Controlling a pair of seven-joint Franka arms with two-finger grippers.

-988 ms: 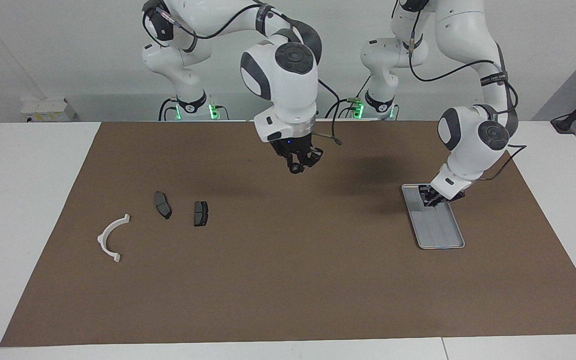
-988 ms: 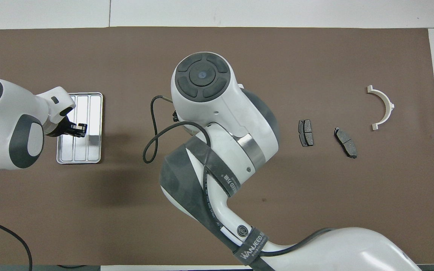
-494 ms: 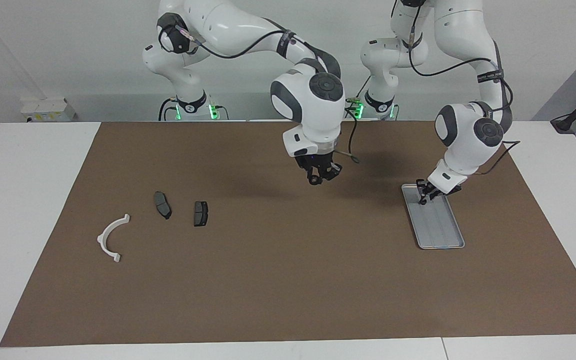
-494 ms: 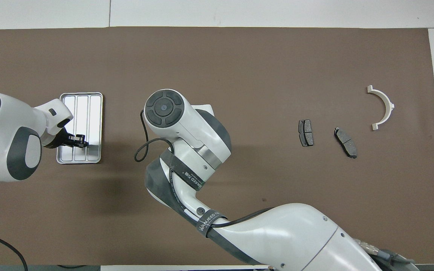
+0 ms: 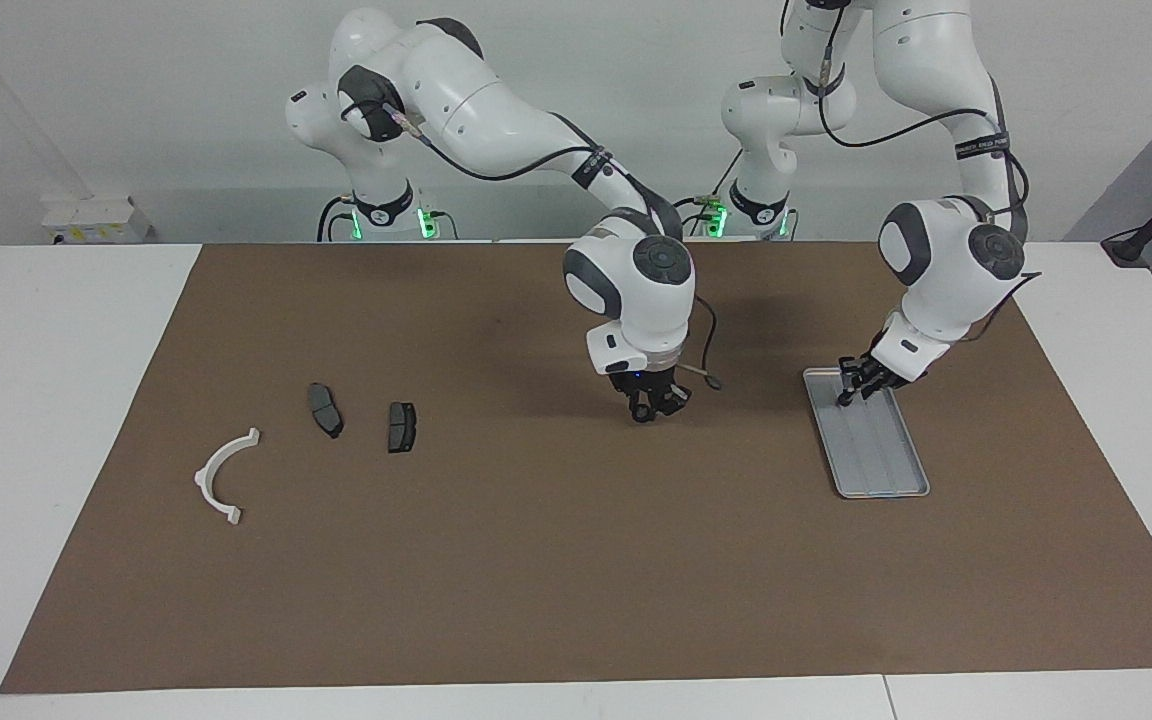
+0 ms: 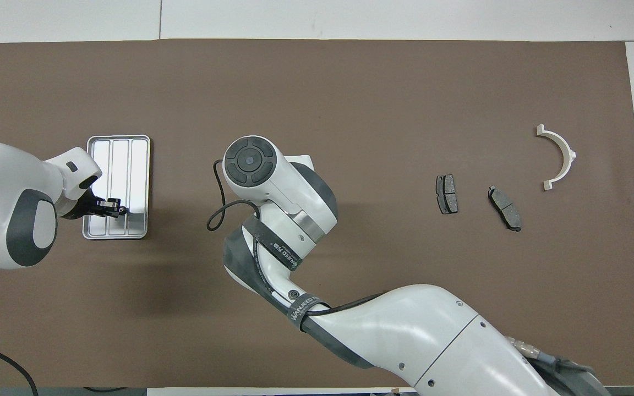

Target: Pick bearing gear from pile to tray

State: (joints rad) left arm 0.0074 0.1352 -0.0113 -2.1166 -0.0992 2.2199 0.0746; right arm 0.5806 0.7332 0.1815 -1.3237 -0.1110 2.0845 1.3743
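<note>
**No gear in sight; left gripper over tray**

On desk (image 5: 56,400), brown mat (image 5: 536,560). Low over mat's middle: right gripper (image 5: 650,408), well apart from pile and tray. Over tray's (image 5: 881,460) robot-side end: left gripper (image 5: 851,388). Both part open; cannot tell what held, for either. Toward right arm's end: white bracket (image 5: 216,480), two brake pads (image 5: 324,410). No round gear visible. Probably right arm's pick, being nearer the pile.

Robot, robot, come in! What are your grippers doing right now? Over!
Left gripper low over the tray. Right gripper over bare mat mid-table. Brake pads and white bracket untouched. Nothing in the way.
</note>
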